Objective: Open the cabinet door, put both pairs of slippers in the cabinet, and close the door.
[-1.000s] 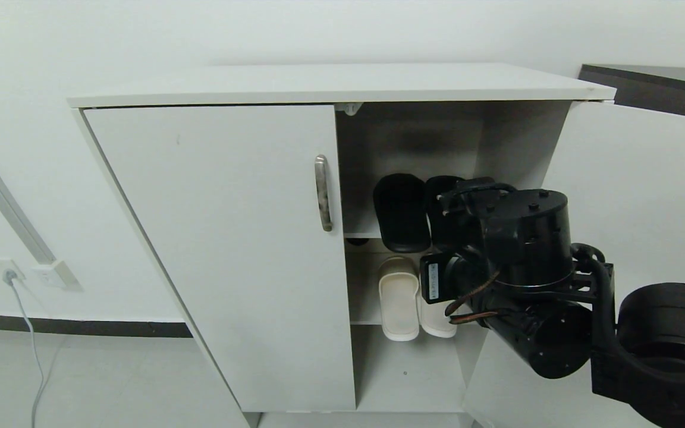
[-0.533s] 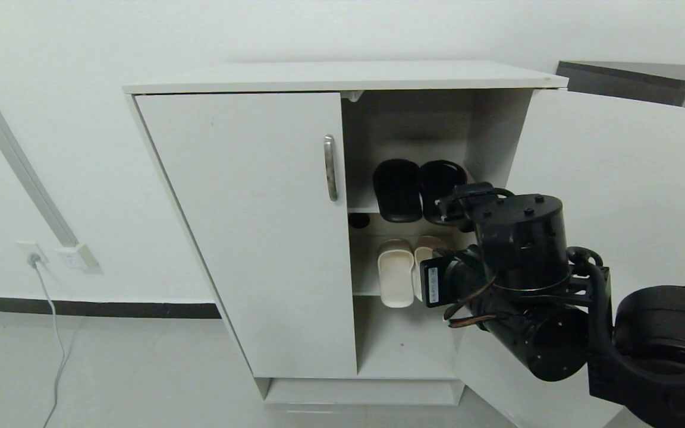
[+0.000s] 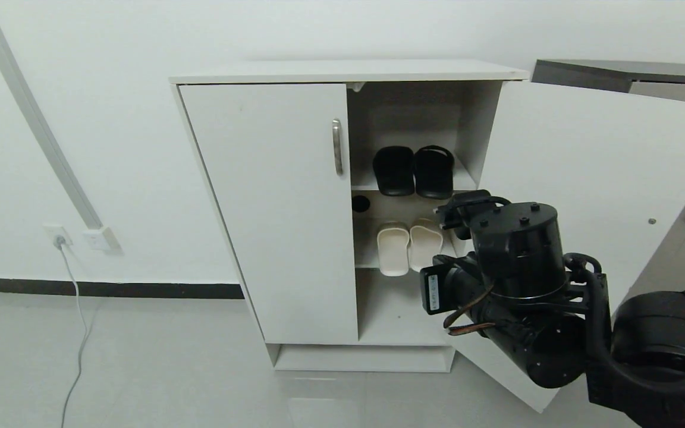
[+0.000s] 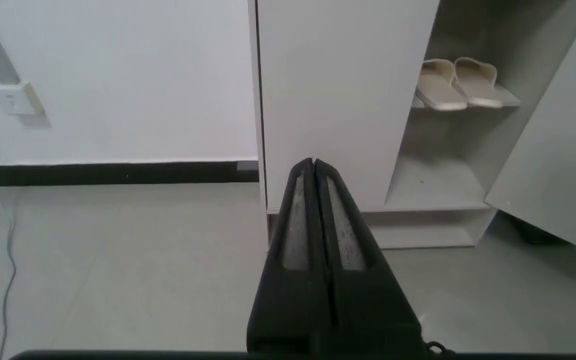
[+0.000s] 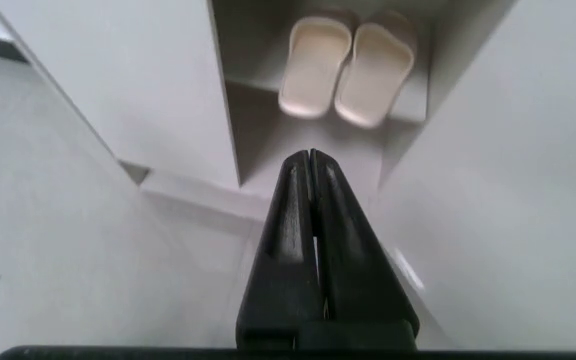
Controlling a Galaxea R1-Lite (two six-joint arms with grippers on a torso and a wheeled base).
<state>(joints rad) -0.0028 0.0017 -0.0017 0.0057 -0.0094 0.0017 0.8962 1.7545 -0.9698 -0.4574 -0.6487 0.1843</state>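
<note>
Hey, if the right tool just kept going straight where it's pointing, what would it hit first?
Probably the open cabinet's lower compartment, or the white slippers on the shelf just above it; depth is unclear. The shut right tool points into that opening with nothing in between.

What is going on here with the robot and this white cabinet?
Both pairs are already inside the cabinet: the black slippers on the upper shelf, the cream slippers on the shelf below. The right door stands wide open; the left door is shut. The right gripper, shut and empty, is in front of the open side; the left gripper is shut and empty too. Only closing the door is left.
</note>
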